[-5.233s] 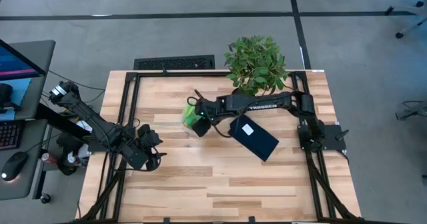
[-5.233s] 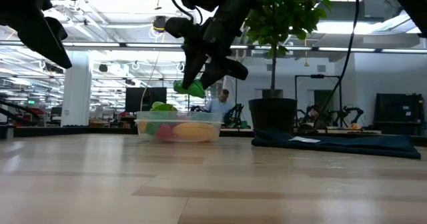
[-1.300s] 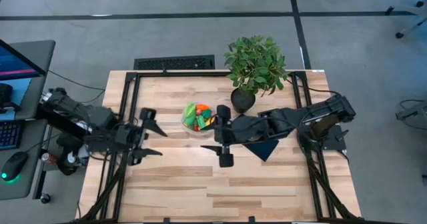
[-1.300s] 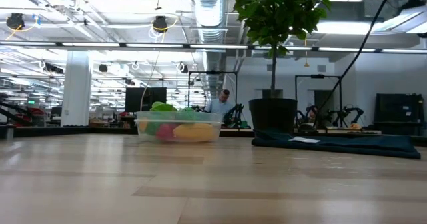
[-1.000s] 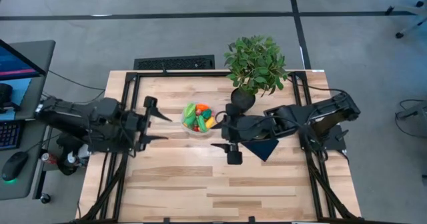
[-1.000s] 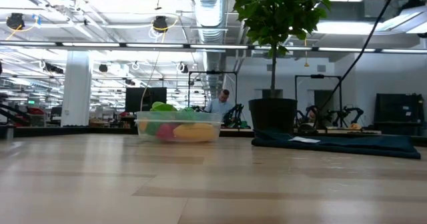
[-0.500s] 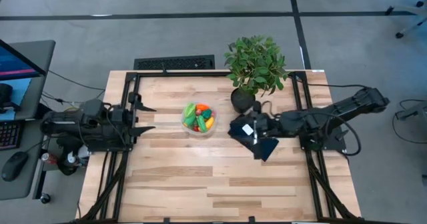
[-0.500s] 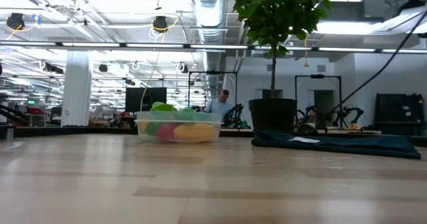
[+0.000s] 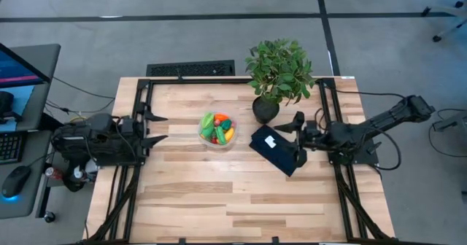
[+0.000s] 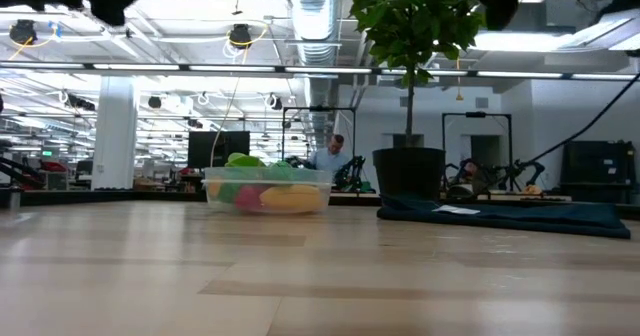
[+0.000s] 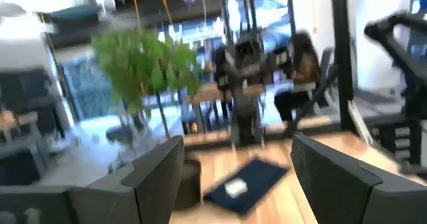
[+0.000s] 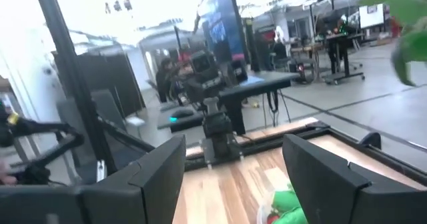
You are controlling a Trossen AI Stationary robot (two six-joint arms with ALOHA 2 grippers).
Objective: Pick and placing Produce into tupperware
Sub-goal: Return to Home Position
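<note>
From above, all the produce [image 9: 218, 127] that shows lies heaped in the clear round tupperware [image 9: 201, 134], left of the potted plant [image 9: 279, 70] and the dark blue rectangle [image 9: 278, 151] with its white label. I see no toy fruit lying on the wooden table [image 9: 219, 201], so the filling looks finished; only parking the arms seems left. The left gripper [image 9: 152, 127] sits at the table's left edge, fingers spread and holding nothing. The right gripper [image 9: 298, 138] hangs over the rectangle's right end, also spread and empty.

The low view adds depth: the tupperware [image 10: 215, 184] rests flat on the far part of the table, a yellow piece [image 10: 287, 198] low inside and green pieces [image 10: 240, 161] rising above the rim. Only dark parts of the grippers are visible here, at the top edge. A person [image 10: 326, 153] stands in the room behind.

The left wrist view confirms the left gripper [image 11: 237, 141] has nothing between its fingers, and looks across at the plant [image 11: 143, 64] and rectangle [image 11: 243, 183].

The right wrist view shows the right gripper [image 12: 233, 141] equally bare, with green produce [image 12: 284, 204] beyond it.
</note>
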